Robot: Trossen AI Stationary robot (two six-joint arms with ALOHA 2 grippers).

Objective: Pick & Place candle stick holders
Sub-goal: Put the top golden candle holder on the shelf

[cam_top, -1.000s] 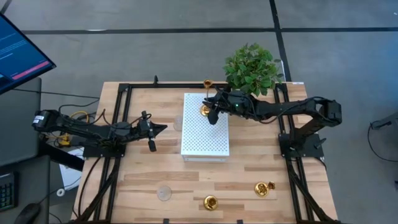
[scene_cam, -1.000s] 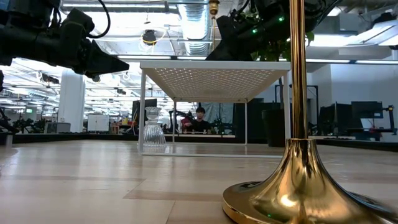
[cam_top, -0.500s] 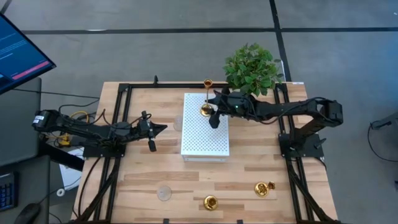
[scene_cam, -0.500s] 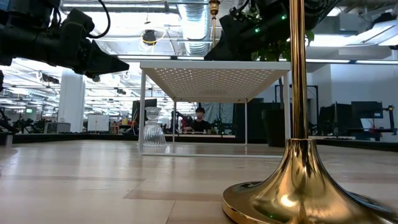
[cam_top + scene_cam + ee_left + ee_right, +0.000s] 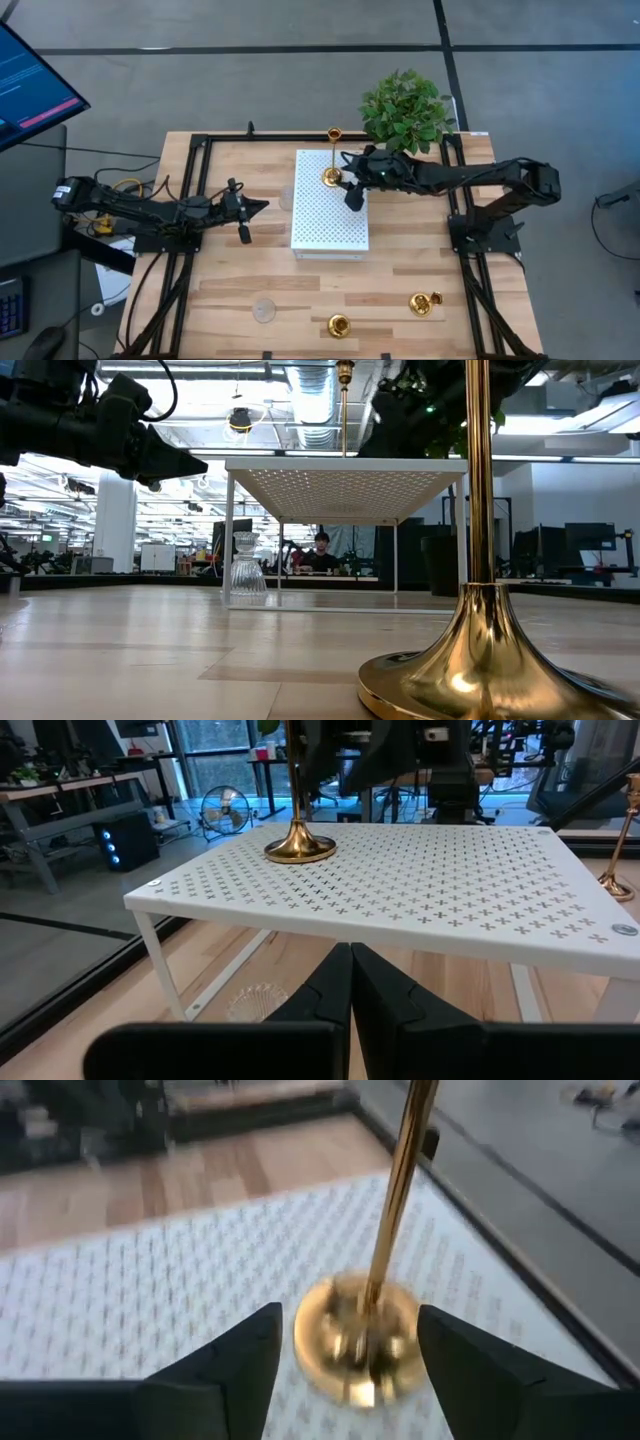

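Left pincer (image 5: pixel 262 205): fingers pressed together, holding nothing, hovering over the wooden surface (image 5: pixel 230 290) just left of the white perforated box (image 5: pixel 330 215), pointing toward it. Clear glass holder (image 5: pixel 264 310): near the front edge of the surface, left of centre, standing apart. Second clear glass holder (image 5: pixel 247 572): standing on the surface beside the box's left side, partly under its edge in the low view. White perforated box: centre of the surface, a raised platform on thin legs. Tall gold holder (image 5: pixel 331 176): upright on the box's far end, round base flat on the perforated top, slim stem rising. Right pincer (image 5: pixel 353 197): fingers spread wide, holding nothing, over the box just beside that holder's base; in the right wrist view the base (image 5: pixel 362 1342) sits between and beyond the two fingers, untouched. Gold holder (image 5: pixel 339 325): front edge, centre-right. Gold holder (image 5: pixel 425 302): front right, standing upright on its base. Green plant (image 5: pixel 405 108): far right corner.
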